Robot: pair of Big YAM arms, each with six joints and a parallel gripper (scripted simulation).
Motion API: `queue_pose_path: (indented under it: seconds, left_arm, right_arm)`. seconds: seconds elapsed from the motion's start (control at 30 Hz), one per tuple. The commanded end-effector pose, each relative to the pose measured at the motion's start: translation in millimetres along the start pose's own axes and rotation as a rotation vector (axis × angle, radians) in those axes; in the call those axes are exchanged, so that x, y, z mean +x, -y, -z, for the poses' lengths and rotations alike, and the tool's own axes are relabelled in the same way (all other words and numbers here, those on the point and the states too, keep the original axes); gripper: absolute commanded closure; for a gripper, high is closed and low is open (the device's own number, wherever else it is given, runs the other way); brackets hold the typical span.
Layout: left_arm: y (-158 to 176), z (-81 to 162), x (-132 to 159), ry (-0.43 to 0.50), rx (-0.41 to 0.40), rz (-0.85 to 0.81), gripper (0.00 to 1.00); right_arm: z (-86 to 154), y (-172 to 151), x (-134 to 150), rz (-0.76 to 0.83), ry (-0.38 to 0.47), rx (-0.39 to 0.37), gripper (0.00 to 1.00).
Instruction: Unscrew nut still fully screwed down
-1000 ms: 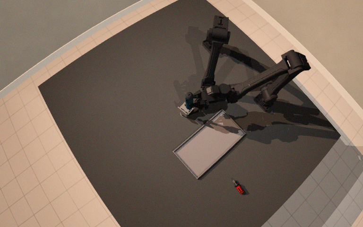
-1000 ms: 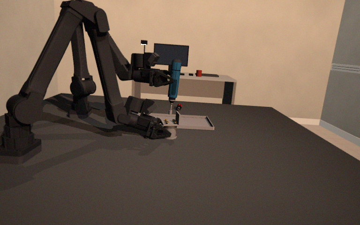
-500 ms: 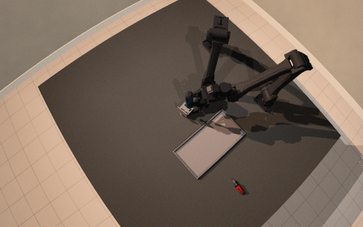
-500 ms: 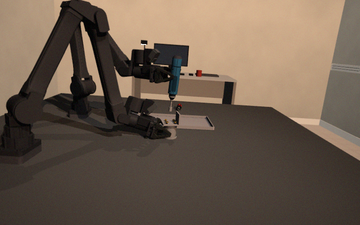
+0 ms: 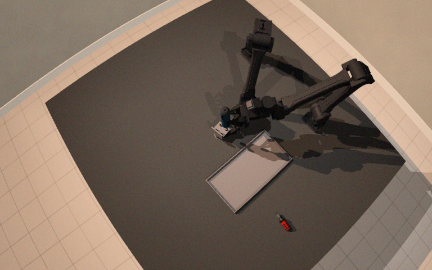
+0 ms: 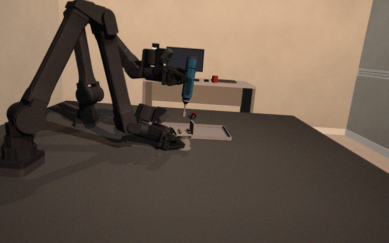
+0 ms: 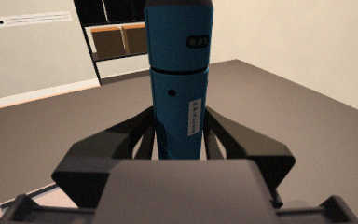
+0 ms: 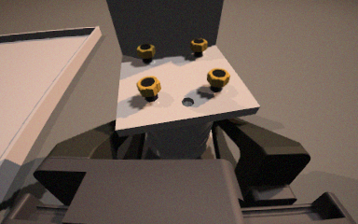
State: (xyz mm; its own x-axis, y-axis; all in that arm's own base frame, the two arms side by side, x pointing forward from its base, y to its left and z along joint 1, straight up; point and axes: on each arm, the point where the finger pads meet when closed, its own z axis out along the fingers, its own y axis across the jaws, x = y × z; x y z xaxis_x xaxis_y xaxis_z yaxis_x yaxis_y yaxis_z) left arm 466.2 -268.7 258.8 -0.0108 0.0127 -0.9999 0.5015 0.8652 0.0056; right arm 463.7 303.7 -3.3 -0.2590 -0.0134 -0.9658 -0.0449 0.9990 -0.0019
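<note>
The blue nut driver (image 5: 224, 120) (image 6: 189, 83) (image 7: 179, 89) stands nearly upright in my left gripper (image 6: 187, 79) (image 7: 179, 112), which is shut on its barrel. Its socket (image 6: 184, 113) hangs in the air above the bracket (image 6: 192, 127) (image 8: 174, 77). The bracket lies on the standing joint module (image 6: 187, 143) (image 8: 179, 137). My right gripper (image 8: 178, 112) is shut on the module's body under the bracket plate. Gold nuts show at front left (image 8: 149, 87), front right (image 8: 218, 78), rear left (image 8: 145, 51) and rear right (image 8: 199, 46). All look raised, with dark necks visible beneath.
A pale shallow tray (image 5: 246, 178) (image 6: 210, 131) (image 8: 42, 84) lies close beside the module. A red-handled tool (image 5: 285, 225) (image 6: 193, 114) lies beyond the tray. The left arm reaches in above the right one, close together.
</note>
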Motion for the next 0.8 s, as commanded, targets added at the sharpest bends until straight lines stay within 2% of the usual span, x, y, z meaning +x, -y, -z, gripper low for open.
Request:
queue_pose_path:
  seconds: [0.0, 0.23, 0.3, 0.77]
  left_arm:
    - [-2, -17, -72, 0.122, -0.006, 0.011, 0.58]
    - [-2, -16, -80, 0.111, -0.005, 0.012, 0.58]
    - [-2, -15, -88, 0.144, -0.005, 0.012, 0.58]
    - [-2, -2, -82, 0.121, -0.006, 0.012, 0.58]
  right_arm:
    - [-3, -4, -10, -0.018, 0.019, -0.004, 0.41]
    - [-3, -4, -10, -0.018, 0.019, -0.004, 0.41]
    - [-3, -4, -10, -0.018, 0.019, -0.004, 0.41]
    - [-3, -4, -10, -0.018, 0.019, -0.004, 0.41]
